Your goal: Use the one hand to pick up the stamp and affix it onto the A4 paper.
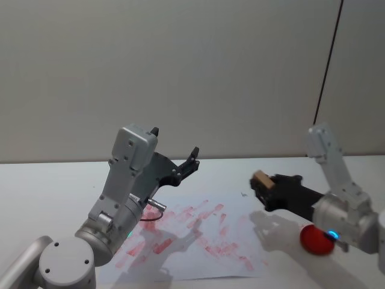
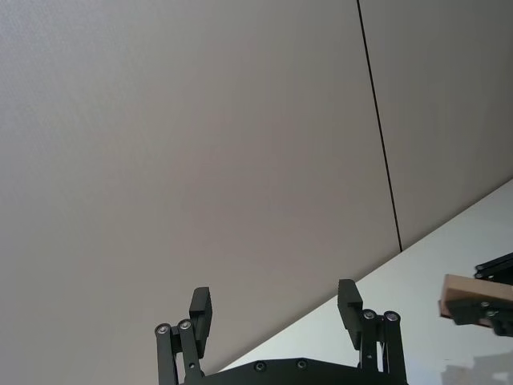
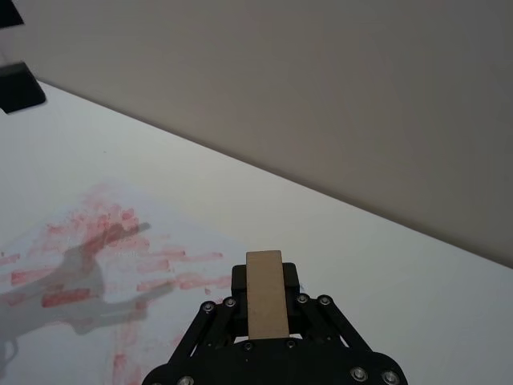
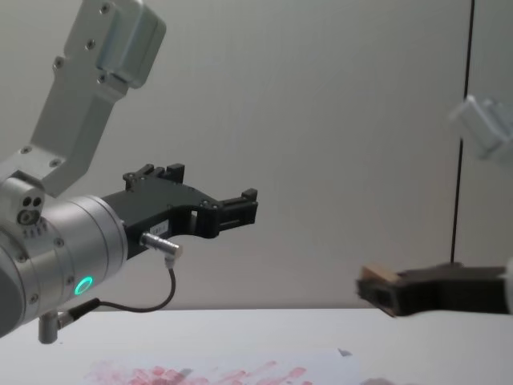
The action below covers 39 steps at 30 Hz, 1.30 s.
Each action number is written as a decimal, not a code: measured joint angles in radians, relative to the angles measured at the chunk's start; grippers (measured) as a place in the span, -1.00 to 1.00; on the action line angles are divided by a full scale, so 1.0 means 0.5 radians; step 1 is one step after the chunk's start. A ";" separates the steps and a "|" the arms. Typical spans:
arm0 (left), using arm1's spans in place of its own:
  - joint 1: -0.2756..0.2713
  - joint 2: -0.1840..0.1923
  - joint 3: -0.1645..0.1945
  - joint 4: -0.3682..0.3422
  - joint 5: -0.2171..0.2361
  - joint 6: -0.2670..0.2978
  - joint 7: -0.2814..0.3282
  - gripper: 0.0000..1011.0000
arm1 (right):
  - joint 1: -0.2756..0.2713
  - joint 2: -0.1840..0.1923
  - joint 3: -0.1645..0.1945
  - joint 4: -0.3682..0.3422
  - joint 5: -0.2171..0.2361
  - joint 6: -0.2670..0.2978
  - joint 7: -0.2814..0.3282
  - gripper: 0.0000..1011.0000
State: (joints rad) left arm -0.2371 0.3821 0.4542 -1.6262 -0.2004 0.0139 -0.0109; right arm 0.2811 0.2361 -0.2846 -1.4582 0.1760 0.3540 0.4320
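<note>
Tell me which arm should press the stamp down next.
Right. The right gripper holds the stamp, raised beside the A4 paper; the left gripper hangs open and empty.

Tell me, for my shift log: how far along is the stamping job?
Done: the right gripper is shut on the stamp, lifted off the table. In hand: holding it beside the paper. Remaining: pressing it onto the paper. The left gripper hangs open, idle, above the paper.

Silver arms [image 1: 114, 223], black left pincer [image 1: 174, 141], right pincer [image 1: 261, 185], green ring [image 4: 82, 285], blue ring [image 1: 332, 235]
</note>
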 joint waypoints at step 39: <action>0.000 0.000 0.000 0.000 0.000 0.000 0.000 0.98 | -0.251 0.275 0.124 -0.136 -0.040 0.257 -0.080 -0.56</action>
State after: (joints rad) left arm -0.2371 0.3822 0.4542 -1.6262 -0.2004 0.0139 -0.0109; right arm 0.1556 0.3737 -0.2226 -1.5263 0.1560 0.4823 0.3922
